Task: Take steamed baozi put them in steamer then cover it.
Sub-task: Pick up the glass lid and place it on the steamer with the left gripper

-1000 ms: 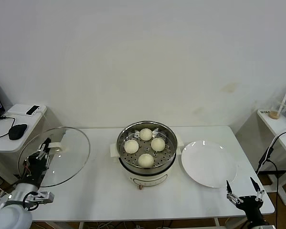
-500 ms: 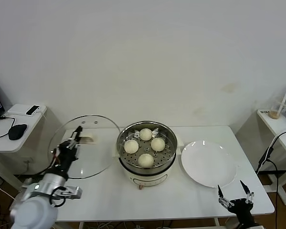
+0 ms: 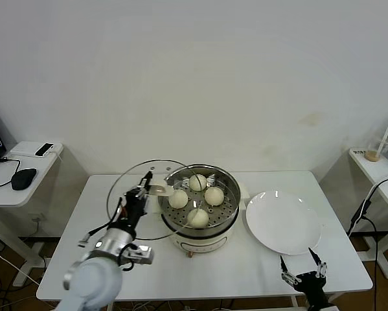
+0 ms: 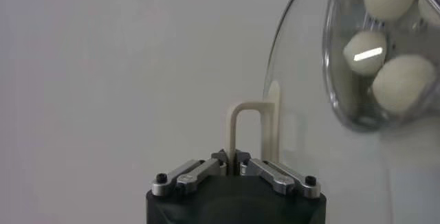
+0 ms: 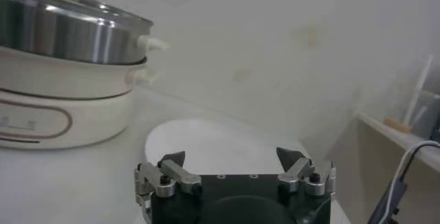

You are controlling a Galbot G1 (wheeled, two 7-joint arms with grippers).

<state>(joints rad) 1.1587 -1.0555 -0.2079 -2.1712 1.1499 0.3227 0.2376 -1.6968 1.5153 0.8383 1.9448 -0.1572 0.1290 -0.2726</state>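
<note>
The left gripper [image 3: 144,188], fingers clamped on the cover [image 3: 142,208] handle, has swung it from the bench's far left to overlap the steamer [image 3: 199,206] (four baozi [image 3: 198,218] inside). Lowering remains. Right gripper [image 3: 302,275] waits low, fingers spread, empty.

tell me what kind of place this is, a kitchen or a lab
Probably a lab or office test room, not a kitchen: a plain white table against a bare white wall, a side desk with a black computer mouse, and a shiny round steel steamer set out alone beside a flat white plate.
</note>
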